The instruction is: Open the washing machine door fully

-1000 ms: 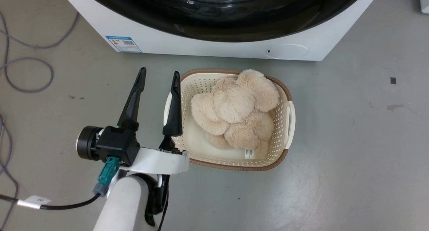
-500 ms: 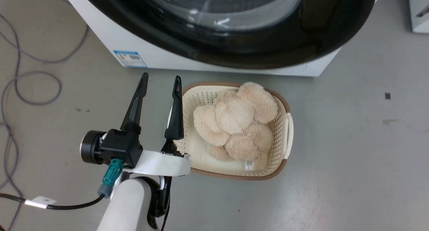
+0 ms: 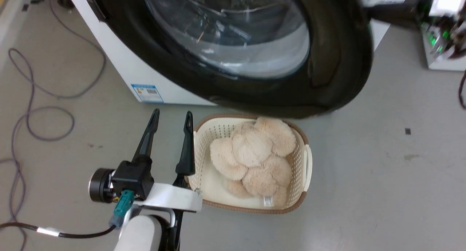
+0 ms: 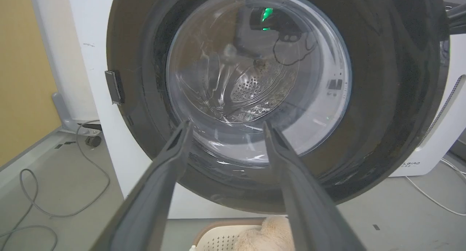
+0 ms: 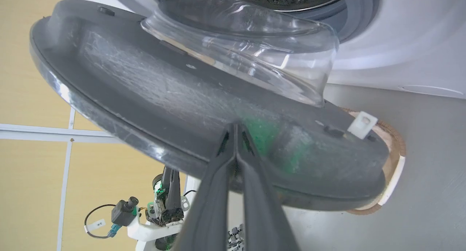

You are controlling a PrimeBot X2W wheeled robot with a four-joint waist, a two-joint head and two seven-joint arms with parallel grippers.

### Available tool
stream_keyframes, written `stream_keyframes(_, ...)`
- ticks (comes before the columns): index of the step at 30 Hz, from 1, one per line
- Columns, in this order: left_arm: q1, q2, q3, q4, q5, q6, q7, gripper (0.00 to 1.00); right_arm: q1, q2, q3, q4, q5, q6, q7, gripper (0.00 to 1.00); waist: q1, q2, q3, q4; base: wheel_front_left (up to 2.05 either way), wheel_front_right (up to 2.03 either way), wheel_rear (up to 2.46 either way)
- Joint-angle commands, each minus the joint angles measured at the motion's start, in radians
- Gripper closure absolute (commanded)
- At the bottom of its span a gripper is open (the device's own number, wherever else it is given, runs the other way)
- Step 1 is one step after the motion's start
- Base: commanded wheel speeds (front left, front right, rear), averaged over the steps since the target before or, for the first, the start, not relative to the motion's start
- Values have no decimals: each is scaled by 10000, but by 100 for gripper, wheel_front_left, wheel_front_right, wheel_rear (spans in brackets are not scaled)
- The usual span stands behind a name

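The washing machine door [image 3: 327,62], glossy black with a clear glass bowl, stands swung partly out from the white washing machine [image 3: 120,62]. In the right wrist view my right gripper [image 5: 235,127] is shut, its tips against the grey inner face of the door [image 5: 153,91], below the glass bowl [image 5: 255,58]. Its dark fingers [image 3: 391,12] reach behind the door's right edge in the head view. My left gripper [image 3: 172,115] is open and empty, raised above the floor, left of the basket in the head view. In the left wrist view the left gripper [image 4: 226,124] points at the door's outer face [image 4: 382,98] from a distance.
A cream laundry basket [image 3: 304,178] holding a beige plush toy [image 3: 255,156] sits on the floor under the door's lower edge. Grey cables [image 3: 47,116] loop on the floor at the left. A white appliance [image 4: 437,142] stands right of the machine.
The door has swung outward, its right edge coming away from the machine and over the basket. The head camera has tilted up. The left gripper stays open in place.
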Motion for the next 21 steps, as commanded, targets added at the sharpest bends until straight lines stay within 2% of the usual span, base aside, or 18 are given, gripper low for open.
stream_keyframes(1, 217, 16, 68, 68, 50, -41, -44, 0, 526, 215, 6, -151, 137, 8, 194, 100, 1, 0, -286, -48, 0, 0, 0)
stream_keyframes(10, 737, 16, 280, 395, 106, -131, -44, 0, 1914, 453, -138, -1118, 500, 8, 811, 100, 1, 0, -1040, -149, 0, 0, 0)
stream_keyframes(21, 1382, 16, 533, 659, 227, -280, -44, 0, 3744, 1086, -129, -2650, 618, 8, 1469, 100, 1, 0, -1642, -321, 0, 0, 0)
